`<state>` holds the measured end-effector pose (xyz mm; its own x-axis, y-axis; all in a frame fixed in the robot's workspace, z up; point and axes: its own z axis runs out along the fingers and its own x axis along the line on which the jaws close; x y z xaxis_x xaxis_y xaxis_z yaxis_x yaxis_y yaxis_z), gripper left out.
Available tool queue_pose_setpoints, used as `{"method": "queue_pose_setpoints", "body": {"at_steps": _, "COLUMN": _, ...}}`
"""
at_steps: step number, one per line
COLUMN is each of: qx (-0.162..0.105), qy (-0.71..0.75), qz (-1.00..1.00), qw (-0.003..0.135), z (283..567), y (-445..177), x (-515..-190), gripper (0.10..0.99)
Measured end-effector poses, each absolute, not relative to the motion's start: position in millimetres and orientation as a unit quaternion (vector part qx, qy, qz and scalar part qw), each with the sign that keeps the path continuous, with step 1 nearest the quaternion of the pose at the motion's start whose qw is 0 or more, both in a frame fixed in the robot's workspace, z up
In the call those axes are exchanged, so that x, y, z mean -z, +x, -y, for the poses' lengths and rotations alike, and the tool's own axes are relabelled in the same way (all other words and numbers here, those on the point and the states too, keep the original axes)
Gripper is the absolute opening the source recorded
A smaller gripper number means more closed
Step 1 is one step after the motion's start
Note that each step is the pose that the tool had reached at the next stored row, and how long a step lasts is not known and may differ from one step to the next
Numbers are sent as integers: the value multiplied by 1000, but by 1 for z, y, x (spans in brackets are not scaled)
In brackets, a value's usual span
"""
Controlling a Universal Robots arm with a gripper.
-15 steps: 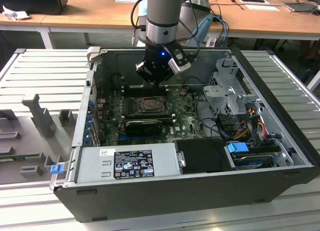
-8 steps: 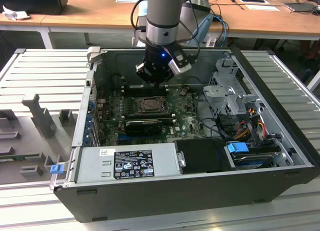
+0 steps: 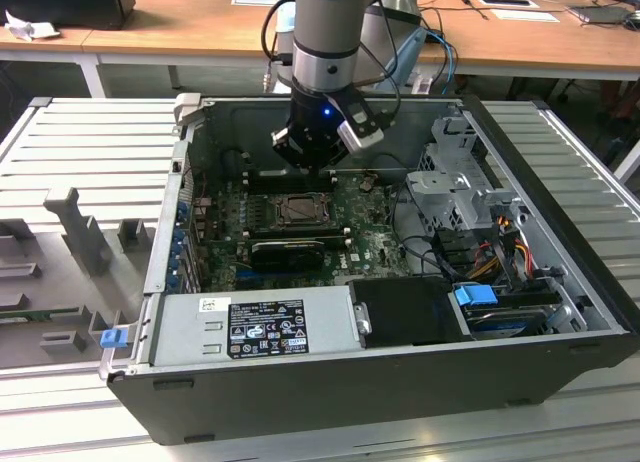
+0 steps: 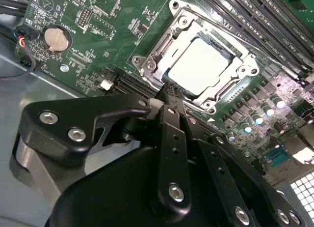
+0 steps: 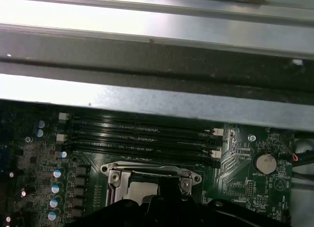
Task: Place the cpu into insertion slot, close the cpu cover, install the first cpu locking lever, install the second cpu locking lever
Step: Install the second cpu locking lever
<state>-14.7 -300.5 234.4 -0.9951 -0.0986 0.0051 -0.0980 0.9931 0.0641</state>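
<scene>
Setting: an open computer case lay on its side on a ribbed metal table, with wooden desks behind it.
Arm: the robot arm came down from above into the case, over the green motherboard.
Gripper: the black gripper hung just above the far edge of the socket in the exterior view. In the second wrist view its fingers lay close together and tapered to a narrow tip at the socket's edge, with nothing visible between them.
Cpu: the cpu sat flat inside the insertion slot, its pale metal top facing up.
Cpu cover: the silvery cpu cover lay down around the chip, framing it through its square cut-out.
Socket seen from the first wrist view: the metal frame lay just beside the long black memory slots, its near part hidden behind the gripper body.
Other parts: a round coin battery sat on the board, well apart from the socket.
</scene>
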Motion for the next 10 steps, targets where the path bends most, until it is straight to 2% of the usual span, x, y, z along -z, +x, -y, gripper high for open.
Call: {"method": "queue_pose_setpoints", "body": {"at_steps": 10, "qx": 32, "qy": 49, "qz": 998, "qw": 4, "z": 301, "y": -15, "x": -246, "gripper": 106}}
